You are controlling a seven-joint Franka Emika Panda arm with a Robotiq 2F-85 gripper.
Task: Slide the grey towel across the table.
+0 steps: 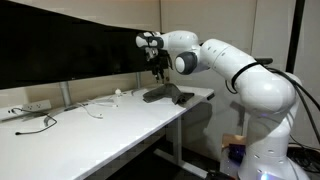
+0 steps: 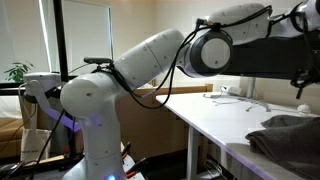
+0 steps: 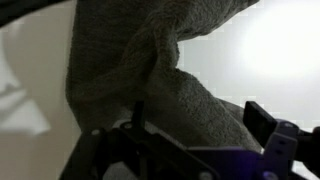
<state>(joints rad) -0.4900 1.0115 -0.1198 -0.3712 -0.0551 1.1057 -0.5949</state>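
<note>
The hand (image 1: pixel 156 72) hangs wide open and empty, just above the bunched grey towel (image 1: pixel 166 95) at the far right end of the white worktop (image 1: pixel 90 130). If it presses only a raised fold, I think the towel may crumple instead of sliding

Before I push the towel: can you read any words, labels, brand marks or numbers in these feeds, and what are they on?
No text can be read in any view.
Grey towel: plain fabric, no tag showing.
Robot arm: white casing, no legible mark.
Small white items on the table: too small to read.
</note>
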